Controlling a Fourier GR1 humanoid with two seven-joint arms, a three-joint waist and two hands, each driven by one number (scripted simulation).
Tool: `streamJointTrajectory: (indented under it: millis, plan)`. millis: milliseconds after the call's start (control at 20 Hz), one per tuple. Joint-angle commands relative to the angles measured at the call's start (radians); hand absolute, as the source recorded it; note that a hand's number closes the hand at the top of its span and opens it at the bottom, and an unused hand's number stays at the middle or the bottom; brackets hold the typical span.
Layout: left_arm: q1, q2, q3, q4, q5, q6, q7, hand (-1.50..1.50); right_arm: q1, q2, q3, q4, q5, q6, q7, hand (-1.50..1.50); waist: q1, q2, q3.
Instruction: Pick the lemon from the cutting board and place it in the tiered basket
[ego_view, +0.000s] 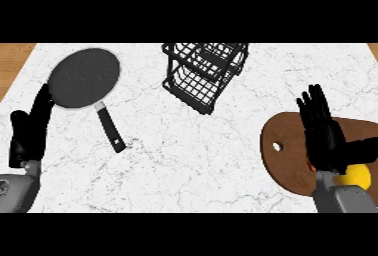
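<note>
A yellow lemon (358, 175) lies on the brown cutting board (284, 160) at the right edge, partly hidden behind my right wrist. My right hand (325, 135) hovers over the board just left of and above the lemon, fingers straight and pointing away, thumb out toward the right; it holds nothing. The black wire tiered basket (201, 72) stands at the top centre of the marble counter, well to the upper left of the board. My left hand (29, 130) rests open at the left edge, fingers up.
A dark frying pan (83, 77) lies at the upper left, its black handle (111, 127) pointing down toward the counter's middle. Bare white marble (199, 160) stretches between pan, basket and board. Wood shows at the far top corners.
</note>
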Motion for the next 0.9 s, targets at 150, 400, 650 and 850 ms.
streamJointTrajectory:
  millis: [150,400,650,850]
  plan:
    - [0.042,-0.063,-0.038,-0.084,0.085,-0.112,0.009,0.0,-0.023,-0.091,0.043,-0.075,0.189,-0.035,-0.082,1.5,-0.02,-0.05,-0.011]
    - [0.07,-0.082,-0.041,-0.1,0.155,-0.179,0.006,0.0,0.109,-0.143,-0.163,0.063,0.337,-0.413,0.07,-1.5,-0.075,-0.051,-0.017]
    - [0.096,-0.074,-0.048,-0.164,0.188,-0.234,0.043,0.0,0.186,-0.128,-0.059,-0.103,0.565,-0.6,0.162,-1.5,-0.032,-0.049,-0.013]
    - [0.115,-0.062,-0.034,-0.176,0.192,-0.249,0.028,0.0,0.279,-0.288,-0.019,-0.186,0.747,-0.532,0.36,-1.5,-0.037,-0.048,-0.015]
